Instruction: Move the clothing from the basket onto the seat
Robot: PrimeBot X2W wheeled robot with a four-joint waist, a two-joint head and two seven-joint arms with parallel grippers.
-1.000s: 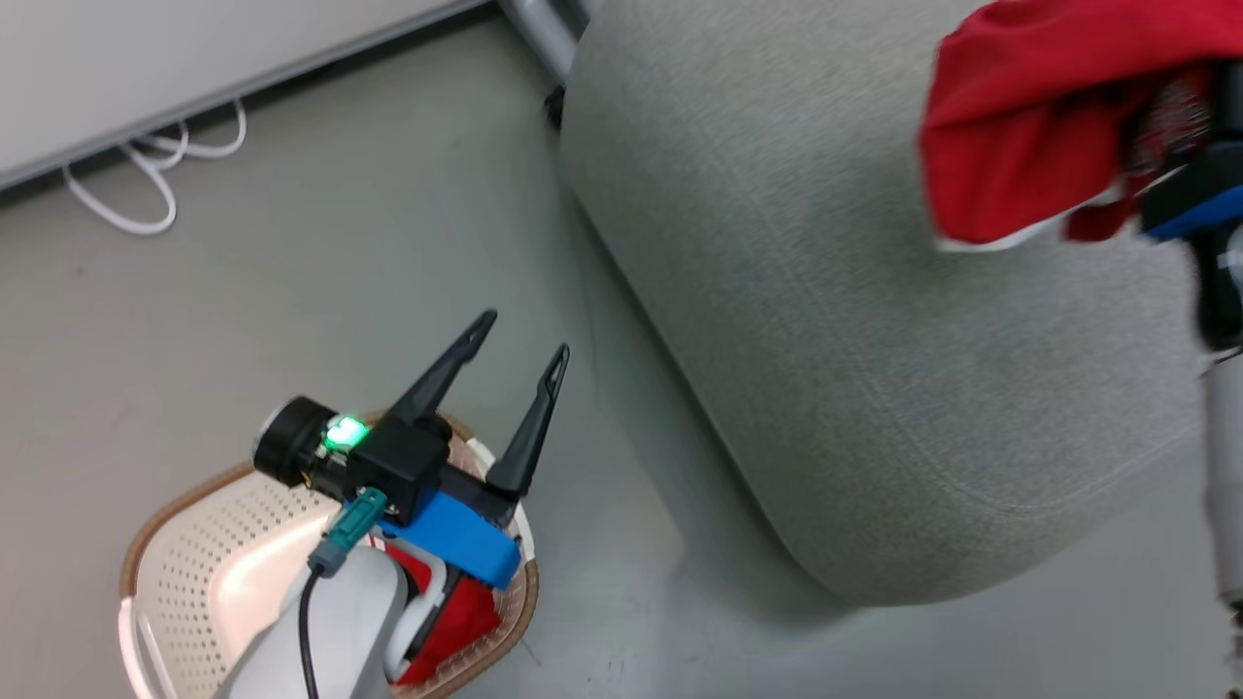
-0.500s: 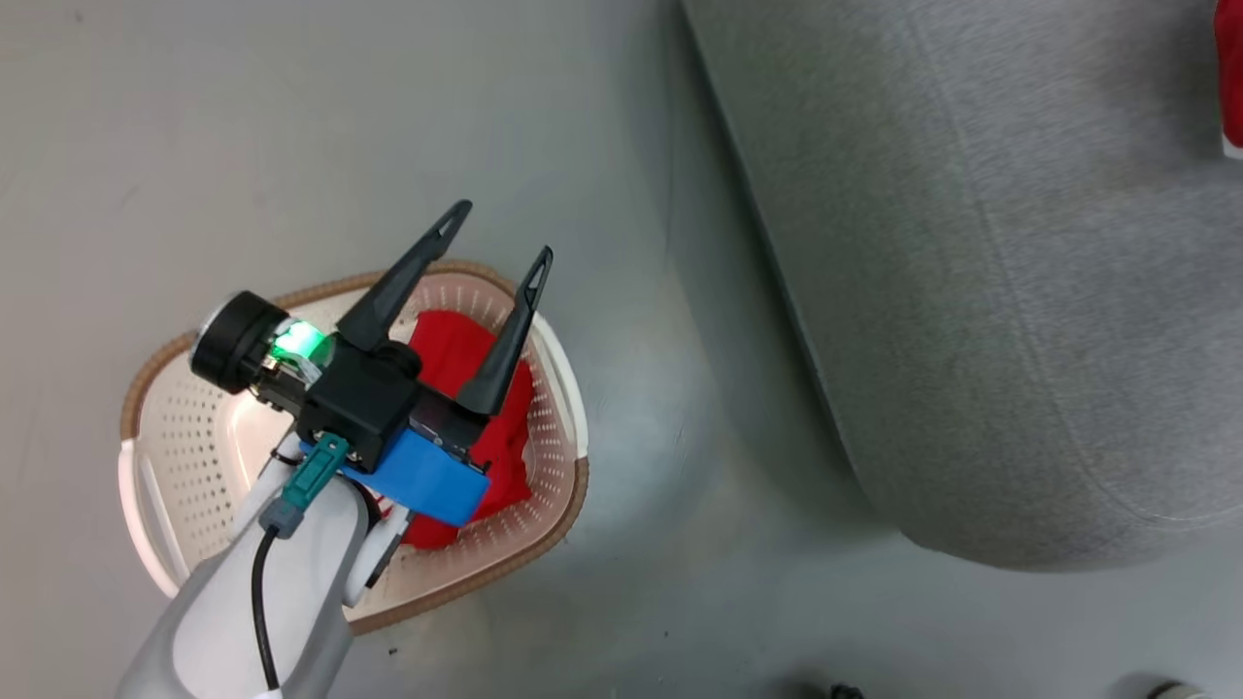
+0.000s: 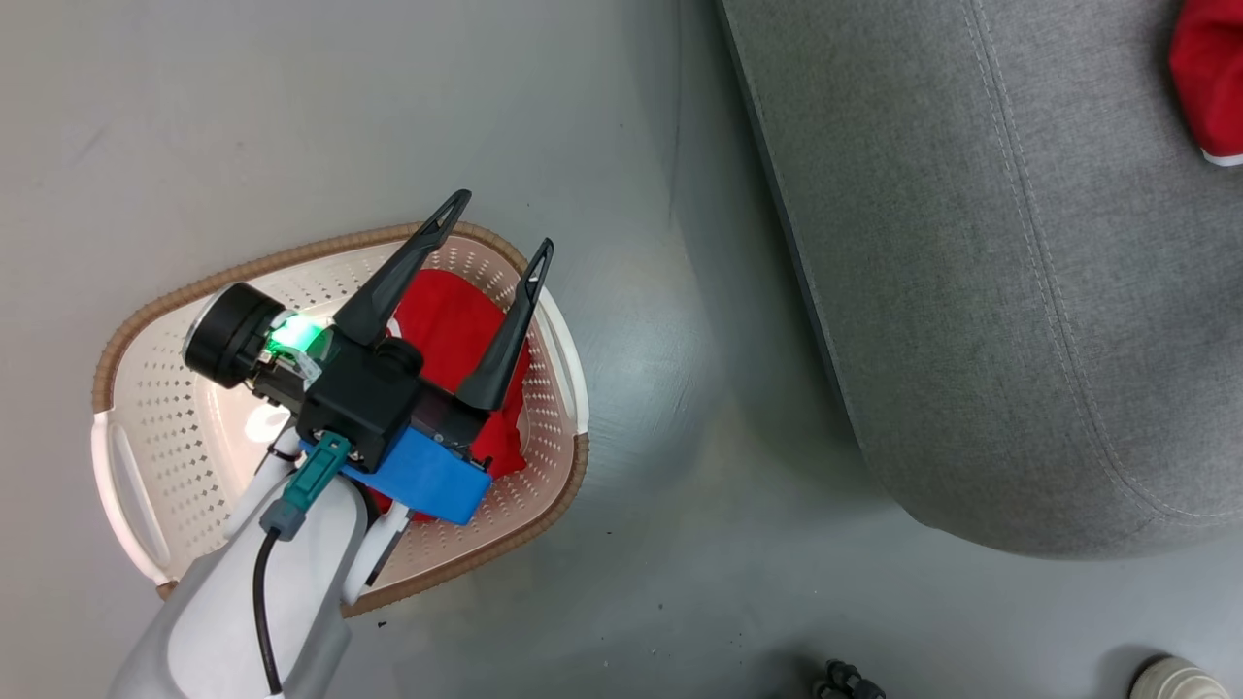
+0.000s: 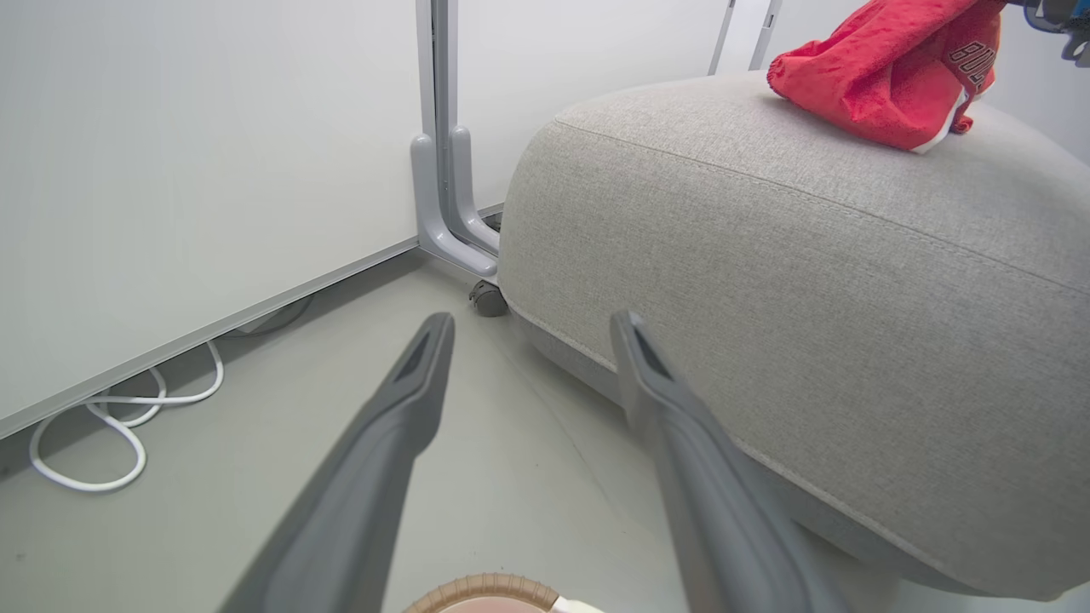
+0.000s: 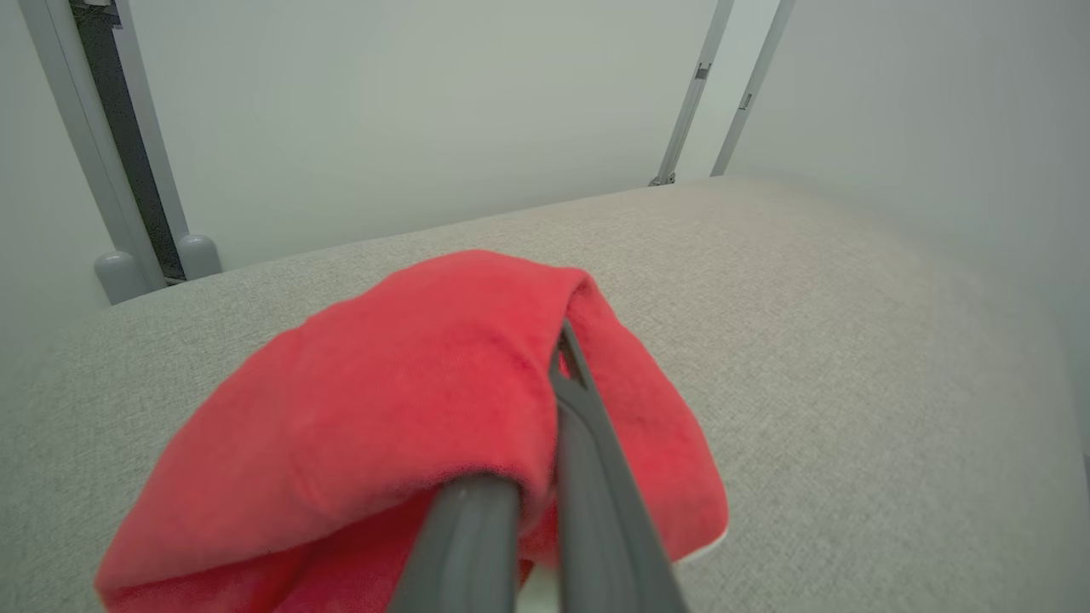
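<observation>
Task roughly half done: right gripper (image 5: 555,362) was clamped shut on one red garment (image 5: 409,383) touching the seat (image 3: 971,291) top, not yet released, while the other garment (image 3: 447,320) lay in the basket (image 3: 243,267) under the wide-open, empty left gripper (image 3: 500,223).

Head camera looks straight down on basket (image 3: 160,408) and seat (image 3: 971,291); left wrist camera faces the seat's side from low down, right wrist camera close over the red garment (image 5: 375,392) both share.
</observation>
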